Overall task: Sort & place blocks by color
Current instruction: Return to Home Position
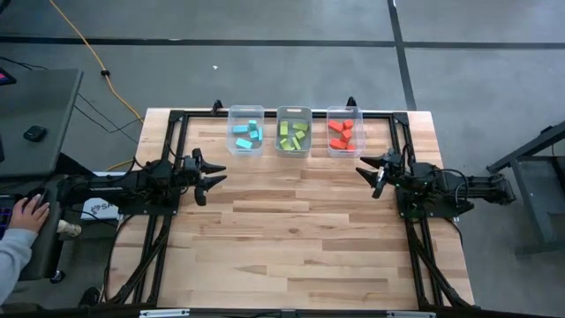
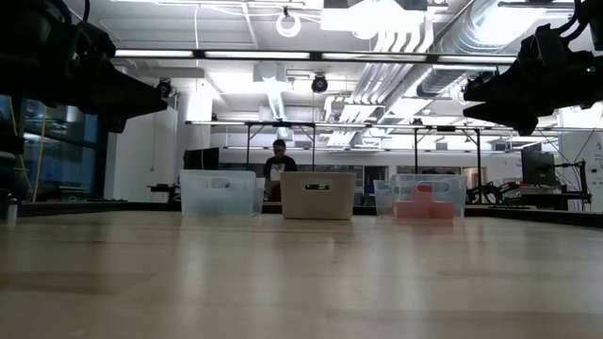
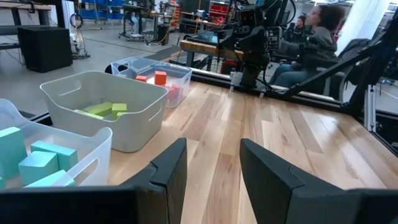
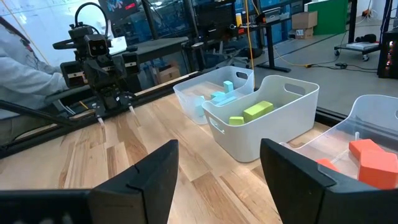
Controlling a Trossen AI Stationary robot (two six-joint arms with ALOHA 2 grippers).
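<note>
Three bins stand in a row at the table's far edge. The left bin [image 1: 246,131] holds light blue blocks [image 1: 246,134], the middle bin [image 1: 293,132] lime green blocks [image 1: 292,134], the right bin [image 1: 344,132] red-orange blocks [image 1: 342,134]. My left gripper [image 1: 212,173] hovers open above the table's left side, pointing level toward the right. My right gripper [image 1: 372,168] hovers open above the right side, pointing left. Both are empty, as the gaps in the left wrist view [image 3: 212,177] and right wrist view [image 4: 219,177] show.
A black frame [image 1: 177,117] runs around the tabletop's edges. The wooden surface [image 1: 300,238] lies bare in front of the bins. A person's hand [image 1: 26,212] rests at a desk off the table's left side. People sit beyond the table in the room.
</note>
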